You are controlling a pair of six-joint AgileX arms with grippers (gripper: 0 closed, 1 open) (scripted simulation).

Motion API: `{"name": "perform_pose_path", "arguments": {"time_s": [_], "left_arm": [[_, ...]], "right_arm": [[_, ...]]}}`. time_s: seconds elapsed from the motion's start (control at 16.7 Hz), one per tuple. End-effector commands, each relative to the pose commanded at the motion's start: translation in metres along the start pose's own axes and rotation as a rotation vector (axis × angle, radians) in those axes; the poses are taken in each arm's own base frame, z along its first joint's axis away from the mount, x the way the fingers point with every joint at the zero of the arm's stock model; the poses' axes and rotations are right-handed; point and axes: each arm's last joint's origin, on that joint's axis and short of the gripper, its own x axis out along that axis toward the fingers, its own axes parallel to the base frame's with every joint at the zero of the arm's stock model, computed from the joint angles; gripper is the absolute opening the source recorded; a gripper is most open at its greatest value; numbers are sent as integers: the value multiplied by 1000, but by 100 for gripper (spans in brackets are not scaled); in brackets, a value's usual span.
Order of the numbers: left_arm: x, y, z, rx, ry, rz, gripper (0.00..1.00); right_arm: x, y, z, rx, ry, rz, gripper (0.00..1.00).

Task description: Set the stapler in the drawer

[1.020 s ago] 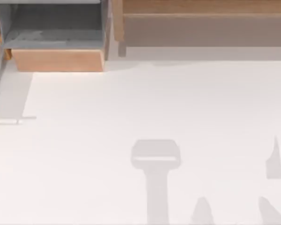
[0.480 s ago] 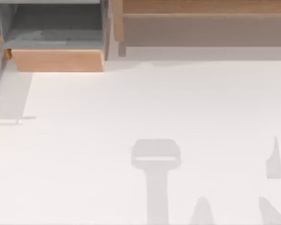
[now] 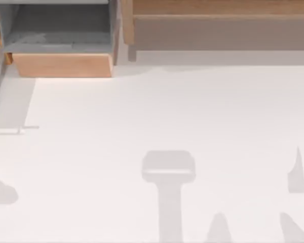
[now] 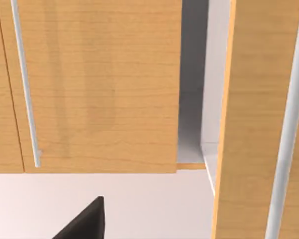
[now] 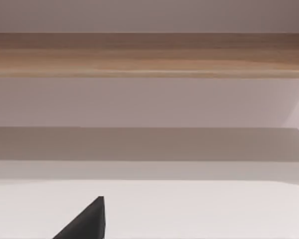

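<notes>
left claw: one dark finger seen before wooden fronts; spread or pressed, we cannot tell.
right claw: likewise; faces the shelf.
stapler: we cannot place it.
drawer: open, far left, floor bare.
advice: find stapler first, then lower inside grey walls.

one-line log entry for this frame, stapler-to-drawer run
drawer: open, top view's upper left, grey floor bare | wooden shelf: upper right | left gripper: facing drawer front | right gripper: facing shelf
</notes>
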Motion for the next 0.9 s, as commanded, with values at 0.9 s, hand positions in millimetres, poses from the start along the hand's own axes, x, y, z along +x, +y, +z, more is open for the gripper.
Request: {"name": "perform_pose_path", "arguments": {"time_s": [0.9], "left_arm": [[25, 0, 0, 0, 0, 0, 100]], "right_arm": [[0, 0, 0, 0, 0, 0, 100]]}}
